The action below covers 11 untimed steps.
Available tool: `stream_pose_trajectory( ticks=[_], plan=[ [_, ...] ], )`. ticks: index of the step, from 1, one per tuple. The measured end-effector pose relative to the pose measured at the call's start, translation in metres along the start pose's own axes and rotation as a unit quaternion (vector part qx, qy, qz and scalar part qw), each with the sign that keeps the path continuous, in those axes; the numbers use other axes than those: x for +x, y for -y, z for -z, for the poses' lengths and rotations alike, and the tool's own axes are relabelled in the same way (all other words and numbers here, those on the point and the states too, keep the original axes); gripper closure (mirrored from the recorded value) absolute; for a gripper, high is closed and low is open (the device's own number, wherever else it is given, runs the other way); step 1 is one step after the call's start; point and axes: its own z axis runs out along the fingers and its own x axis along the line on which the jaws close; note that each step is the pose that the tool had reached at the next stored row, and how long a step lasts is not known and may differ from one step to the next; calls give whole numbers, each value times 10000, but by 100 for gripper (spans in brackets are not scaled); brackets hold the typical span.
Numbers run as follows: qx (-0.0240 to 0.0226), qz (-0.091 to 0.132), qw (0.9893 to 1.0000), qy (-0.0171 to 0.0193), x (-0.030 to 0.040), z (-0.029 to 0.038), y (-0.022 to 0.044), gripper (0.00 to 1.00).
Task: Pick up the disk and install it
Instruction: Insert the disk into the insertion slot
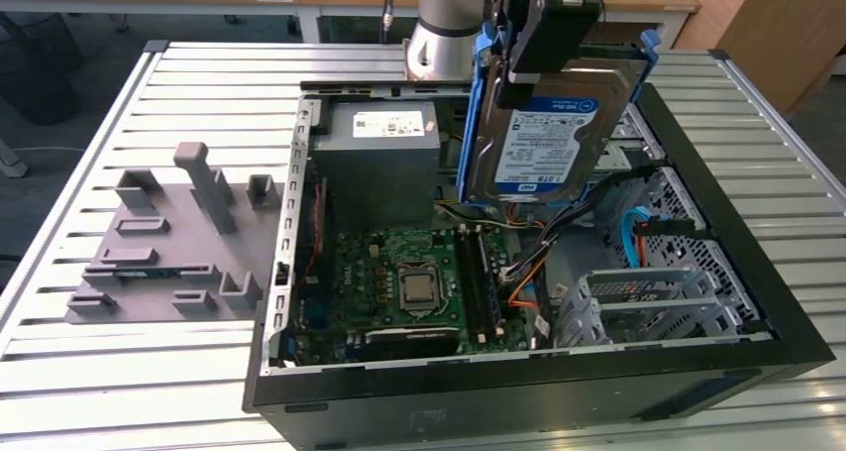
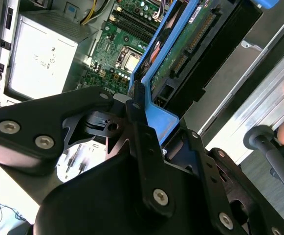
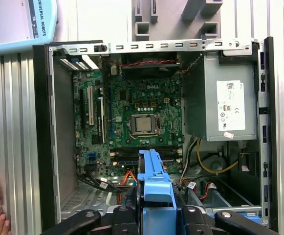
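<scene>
Hand (image 1: 548, 37): closed on the top end of the disk (image 1: 536, 144), pinching it by the blue rail. In the second wrist view the black fingers (image 2: 144, 142) bear on both sides of that blue rail (image 2: 156, 115). The grip looks firm but off-centre.

The disk hangs nearly upright from the hand, its labelled face towards the exterior camera. It is inside the outline of the open computer case (image 1: 529, 380), just beside the grey power supply (image 1: 383, 164) on the exterior view's right. Its lower edge sits above the cable bundle (image 1: 522, 235) at the edge of the motherboard (image 1: 403, 282). Whether that edge touches the cables cannot be told. In the first wrist view the blue rail (image 3: 154, 178) lines up over the motherboard (image 3: 142, 122).

Step in hand, by judgement: pick-up is complete and the disk is being carried over the case. It is not seated in any bay.

What installation calls for, by judgement: the disk turned from near-upright to match its bay, and its rails squared to the bay's guides. It also needs a path clear of the loose cables and the metal drive cage (image 1: 661, 302). Which bay is to receive it cannot be told.

The case rests on a slatted metal surface (image 1: 172, 392). A grey fixture (image 1: 172, 243) stands right beside the case, on the exterior view's left.
</scene>
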Motion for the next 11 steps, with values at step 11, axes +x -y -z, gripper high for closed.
stream_pose_trajectory(
  ticks=[11],
  plan=[
    [0,1,10000,0,4,0,5,64]
  ],
)
